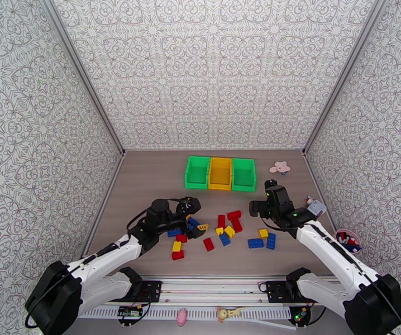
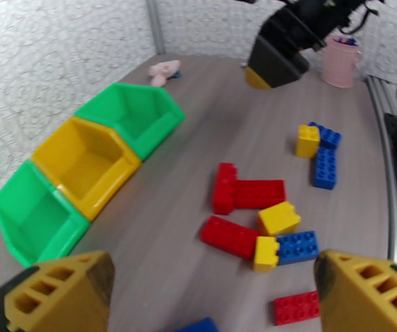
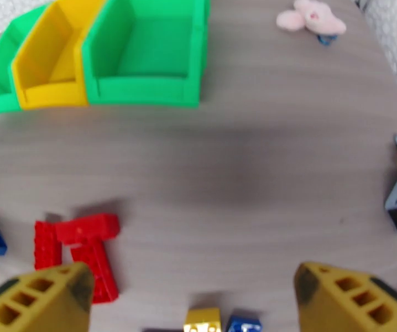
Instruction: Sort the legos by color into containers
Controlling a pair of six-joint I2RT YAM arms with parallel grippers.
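The containers (image 1: 220, 173) stand joined at the back of the table: a green bin (image 2: 135, 114), a yellow one (image 2: 85, 161) and another green one (image 2: 35, 217), all with nothing in them. Red, yellow and blue legos (image 1: 223, 230) lie scattered in front of them. My left gripper (image 1: 196, 216) hovers open over the left end of the pile, with red (image 2: 248, 192), yellow (image 2: 278, 217) and blue (image 2: 298, 247) bricks ahead of its fingers (image 2: 60, 294). Open too, my right gripper (image 1: 261, 196) hangs right of the pile, above bare table, with red bricks (image 3: 85, 233) to its left.
A pink flower toy (image 1: 280, 167) lies right of the bins. At the right edge a pink cup (image 1: 348, 240) holds small mixed pieces, and a small grey object (image 1: 314, 207) lies behind it. Patterned walls close in the left, back and right sides.
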